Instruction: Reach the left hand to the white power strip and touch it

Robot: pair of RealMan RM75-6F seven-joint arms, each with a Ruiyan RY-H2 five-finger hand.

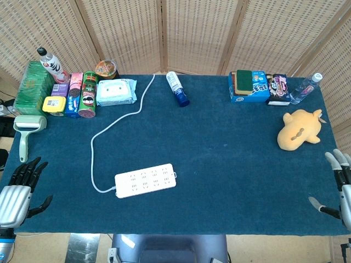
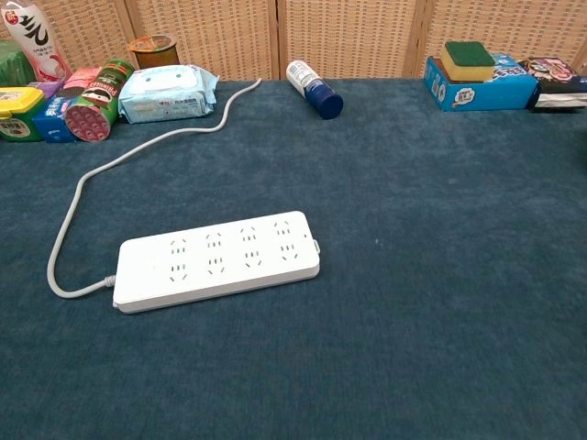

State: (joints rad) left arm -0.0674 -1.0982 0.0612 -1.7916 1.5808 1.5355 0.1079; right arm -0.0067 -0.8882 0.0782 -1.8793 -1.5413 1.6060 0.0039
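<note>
The white power strip point(image 1: 145, 181) lies flat on the blue table cloth, near the front and left of centre; the chest view shows the power strip point(image 2: 217, 260) close up, sockets facing up. Its white cord point(image 1: 112, 127) loops away toward the back. My left hand point(image 1: 19, 189) hovers at the table's front left corner, well to the left of the strip, fingers spread and holding nothing. At the front right edge is my right hand point(image 1: 338, 189), also spread and empty. Neither hand appears in the chest view.
At the back left stand snack cans point(image 1: 88, 94), boxes, a wipes pack point(image 1: 116, 91) and a bottle. A lint roller point(image 1: 27, 131) lies at the left edge. A blue-capped bottle point(image 1: 177, 89) lies at back centre, boxes point(image 1: 252, 86) at back right, a yellow plush toy point(image 1: 299, 129) at right.
</note>
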